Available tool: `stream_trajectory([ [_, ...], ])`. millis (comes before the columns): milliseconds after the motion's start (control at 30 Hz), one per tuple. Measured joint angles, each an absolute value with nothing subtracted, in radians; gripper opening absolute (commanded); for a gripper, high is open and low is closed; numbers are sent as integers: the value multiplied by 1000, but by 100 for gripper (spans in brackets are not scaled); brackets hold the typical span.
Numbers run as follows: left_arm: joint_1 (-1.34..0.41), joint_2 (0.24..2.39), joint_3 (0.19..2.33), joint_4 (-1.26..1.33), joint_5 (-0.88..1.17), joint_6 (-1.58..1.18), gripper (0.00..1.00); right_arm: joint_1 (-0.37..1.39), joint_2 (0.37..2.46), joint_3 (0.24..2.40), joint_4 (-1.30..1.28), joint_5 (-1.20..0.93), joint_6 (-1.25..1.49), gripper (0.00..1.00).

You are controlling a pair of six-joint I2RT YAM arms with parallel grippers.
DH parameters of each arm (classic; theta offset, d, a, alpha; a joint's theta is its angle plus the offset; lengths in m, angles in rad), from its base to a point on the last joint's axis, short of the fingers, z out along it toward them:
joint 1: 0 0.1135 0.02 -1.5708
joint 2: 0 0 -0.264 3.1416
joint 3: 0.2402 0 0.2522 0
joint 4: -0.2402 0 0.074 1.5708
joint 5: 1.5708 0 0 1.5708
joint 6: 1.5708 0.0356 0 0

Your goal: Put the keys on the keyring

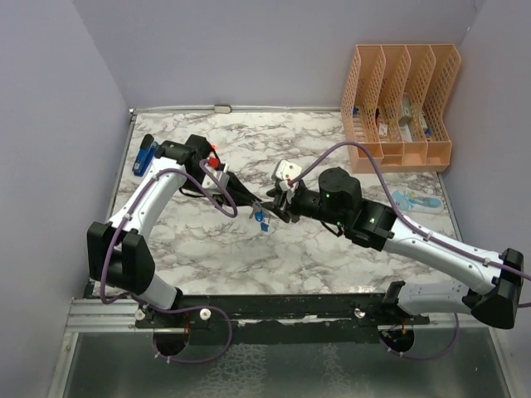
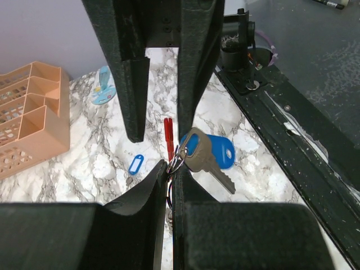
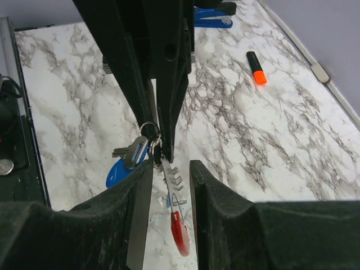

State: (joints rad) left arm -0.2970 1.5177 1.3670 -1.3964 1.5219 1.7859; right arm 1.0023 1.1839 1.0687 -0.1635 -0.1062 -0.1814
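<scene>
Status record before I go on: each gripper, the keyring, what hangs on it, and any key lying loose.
left gripper: shut on the keyring, held above the table
right gripper: open, jaws either side of the red-headed key
on the ring: blue-headed key, grey key lying over it
loose: one small blue plastic tag on the marble
arms: fingertips meet mid-table

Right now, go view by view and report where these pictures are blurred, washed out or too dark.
Top external: even, soft light; the blue-headed key is too small to read. Left wrist: the left pincer is a dark, soft foreground mass; the white marble tabletop blows out. Right wrist: the right pincer is blurred, the grey-banded keyring slightly soft.
</scene>
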Motion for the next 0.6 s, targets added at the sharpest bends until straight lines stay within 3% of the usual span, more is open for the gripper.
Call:
stream_trajectory([
  [600, -302, 1527, 1367, -1396, 1522, 1772, 0, 1051, 1204, 1069, -147, -75, -217, 30],
])
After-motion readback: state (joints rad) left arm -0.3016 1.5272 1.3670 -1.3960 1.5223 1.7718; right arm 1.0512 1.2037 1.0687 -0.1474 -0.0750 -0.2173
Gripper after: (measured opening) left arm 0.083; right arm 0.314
